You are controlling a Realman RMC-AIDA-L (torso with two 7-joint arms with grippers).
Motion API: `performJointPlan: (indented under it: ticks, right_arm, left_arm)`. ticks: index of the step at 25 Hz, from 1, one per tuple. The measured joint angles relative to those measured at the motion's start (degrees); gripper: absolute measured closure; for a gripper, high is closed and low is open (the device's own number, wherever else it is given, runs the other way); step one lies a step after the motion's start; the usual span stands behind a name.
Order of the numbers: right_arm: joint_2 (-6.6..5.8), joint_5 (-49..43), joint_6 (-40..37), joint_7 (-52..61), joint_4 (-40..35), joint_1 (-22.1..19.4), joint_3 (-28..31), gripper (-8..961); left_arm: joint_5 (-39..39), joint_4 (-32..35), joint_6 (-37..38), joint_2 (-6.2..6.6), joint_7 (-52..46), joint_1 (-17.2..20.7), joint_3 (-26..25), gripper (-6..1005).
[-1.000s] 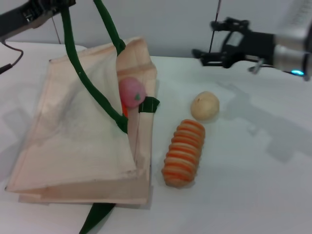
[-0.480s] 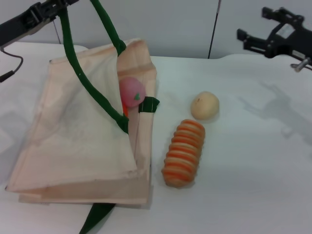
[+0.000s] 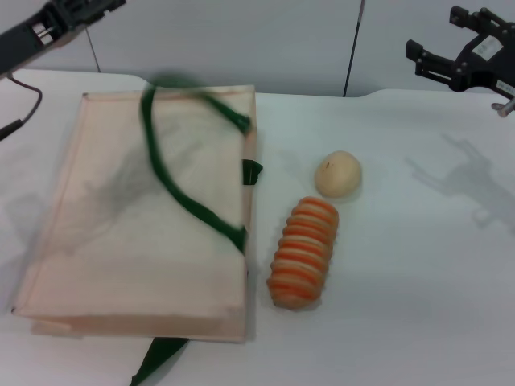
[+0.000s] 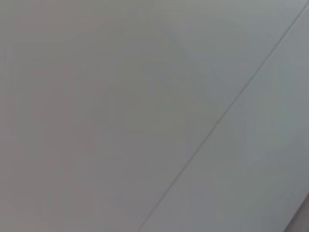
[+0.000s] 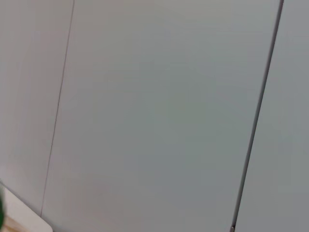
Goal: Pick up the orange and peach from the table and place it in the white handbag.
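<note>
The white handbag (image 3: 105,257) lies flat on the table at the left, its dark green strap (image 3: 193,205) draped loosely across it. The orange and the peach are hidden from every view. My left gripper (image 3: 76,14) is raised above the bag's far left corner, clear of the strap and holding nothing that I can see. My right gripper (image 3: 434,36) is open and empty, raised high at the far right above the table. Both wrist views show mostly a grey wall, the right one also a bit of the strap and bag at its bottom-left corner.
A pale beige potato-like ball (image 3: 338,174) and an orange-and-cream striped oblong piece (image 3: 304,251) lie on the white table (image 3: 418,265) just right of the bag. A black cable (image 3: 20,108) runs at the far left.
The strap has dropped from my left gripper and the bag has fallen flat, covering the peach that showed in its mouth. My right gripper has drawn back up to the far right.
</note>
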Motion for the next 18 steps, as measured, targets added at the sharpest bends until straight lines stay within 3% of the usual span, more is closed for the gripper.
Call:
performJointPlan:
  ticks: [12,14,15,16,18]
  right_arm:
    - [-0.07,0.18,0.21,0.00,0.12,-0.26,1.84,60]
    - [-0.03,0.72,0.26,-0.28,0.34,-0.49,3.67,60]
    - [0.00,1.29,0.26,-0.75,0.54,-0.64,4.48,59]
    - [0.08,2.37,0.27,-1.67,0.92,-0.92,5.69,59]
    - [0.18,6.25,0.27,-5.10,2.77,-2.07,7.96,59]
  left_arm:
    - [-1.61,0.03,0.25,-0.54,3.04,1.57,-1.33,112]
    - [-2.56,-0.12,1.09,-0.97,5.50,1.89,-1.99,112]
    - [-3.46,-0.16,2.31,-2.01,9.57,2.20,-3.64,112]
    - [-3.46,-0.16,2.31,-2.01,9.57,2.20,-3.64,113]
    - [-3.95,-0.17,4.10,-3.46,14.93,2.40,-5.69,113]
